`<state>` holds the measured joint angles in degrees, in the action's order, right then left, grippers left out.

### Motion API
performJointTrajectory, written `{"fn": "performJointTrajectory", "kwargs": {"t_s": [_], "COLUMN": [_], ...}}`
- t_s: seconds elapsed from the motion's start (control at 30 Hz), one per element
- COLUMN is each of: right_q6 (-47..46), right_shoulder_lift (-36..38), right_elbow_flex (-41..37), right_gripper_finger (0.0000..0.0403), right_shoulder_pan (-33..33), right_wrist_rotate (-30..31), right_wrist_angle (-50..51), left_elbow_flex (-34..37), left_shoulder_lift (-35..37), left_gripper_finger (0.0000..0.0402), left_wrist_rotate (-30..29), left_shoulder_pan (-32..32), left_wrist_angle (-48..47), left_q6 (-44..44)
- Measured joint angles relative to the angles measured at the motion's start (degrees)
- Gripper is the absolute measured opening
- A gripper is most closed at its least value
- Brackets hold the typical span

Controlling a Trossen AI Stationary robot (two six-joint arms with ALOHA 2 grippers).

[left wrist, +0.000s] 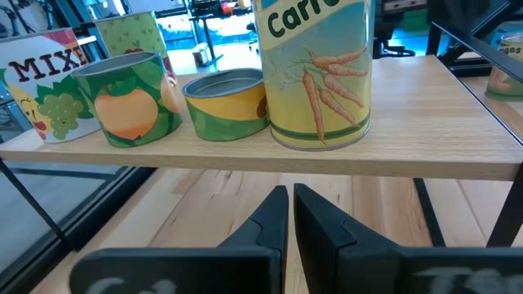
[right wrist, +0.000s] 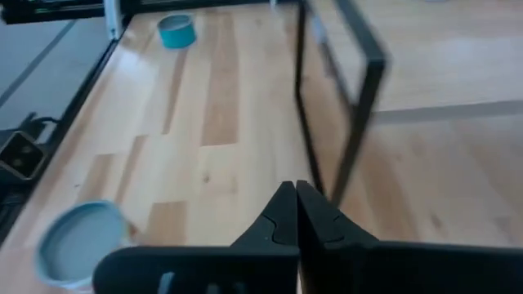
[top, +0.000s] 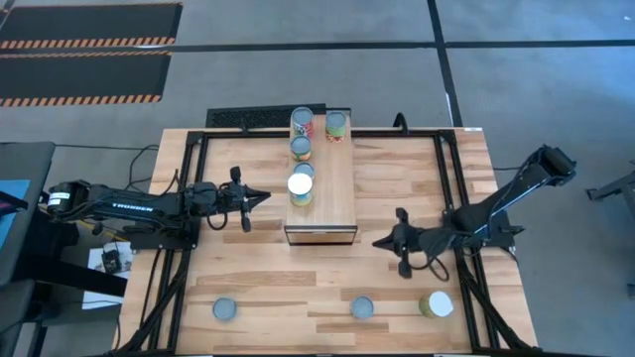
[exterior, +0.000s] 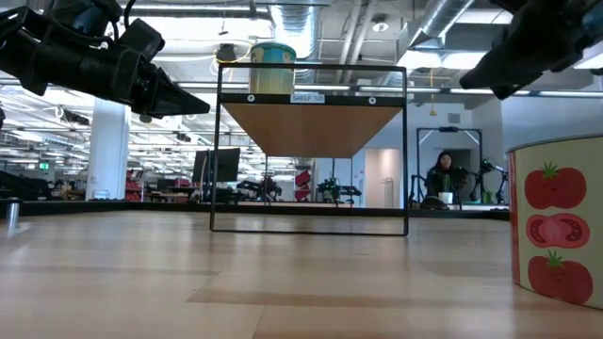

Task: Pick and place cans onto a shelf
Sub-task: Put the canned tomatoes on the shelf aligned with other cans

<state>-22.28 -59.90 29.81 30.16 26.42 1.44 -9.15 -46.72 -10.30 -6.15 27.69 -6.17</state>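
Note:
The shelf (top: 320, 188) is a light-wood top on a black wire frame at the table's middle. Several cans stand on it, among them a white-topped one (top: 301, 183). The left wrist view shows a tall carrot can (left wrist: 315, 73), a low yellow-green can (left wrist: 227, 102) and a green can (left wrist: 131, 98) standing on the shelf top. Three cans stand on the table near its front edge: (top: 225, 309), (top: 362, 307) and a white-topped one (top: 437, 304). My left gripper (top: 266, 196) is shut and empty just left of the shelf, below its top (left wrist: 290, 204). My right gripper (top: 377, 243) is shut and empty right of the shelf's near end (right wrist: 296, 196).
The shelf's black wire legs (right wrist: 359, 90) stand just ahead of my right gripper. A grey-topped can (right wrist: 82, 245) and a teal one (right wrist: 176, 31) stand on the table in the right wrist view. A tomato-label can (exterior: 556, 217) stands close to the low camera. A person (exterior: 443, 179) is far behind the table.

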Motion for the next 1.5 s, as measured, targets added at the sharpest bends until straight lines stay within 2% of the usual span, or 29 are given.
{"fn": "performJointTrajectory", "kwargs": {"t_s": [0.3,0.47,0.77,1.13,1.5], "right_q6": [-3.9,-4.3,-2.5,-3.7,-4.7], "right_shoulder_lift": [-9.6,-14.6,-21.9,-31.6,-39.5], "right_elbow_flex": [8.5,13.4,19.4,26.1,36.0], "right_gripper_finger": [0.0005,0.0005,0.0012,0.0085,0.0161], "right_shoulder_pan": [4.0,5.7,8.0,10.4,12.0], "right_wrist_rotate": [-2.6,-3.7,-7.7,-14.0,-14.7], "right_wrist_angle": [6.6,10.8,11.7,12.7,25.0], "left_elbow_flex": [0.0,0.0,0.0,0.0,0.0], "left_shoulder_lift": [0.0,0.0,0.0,0.0,0.0], "left_gripper_finger": [0.0012,0.0012,0.0012,0.0012,0.0012], "left_wrist_rotate": [0.2,3.1,3.0,3.0,3.0], "left_shoulder_pan": [0.0,0.0,0.0,0.0,0.0], "left_wrist_angle": [0.0,-1.0,-1.1,-1.4,-1.4], "left_q6": [-0.2,0.8,0.7,0.7,0.4]}}
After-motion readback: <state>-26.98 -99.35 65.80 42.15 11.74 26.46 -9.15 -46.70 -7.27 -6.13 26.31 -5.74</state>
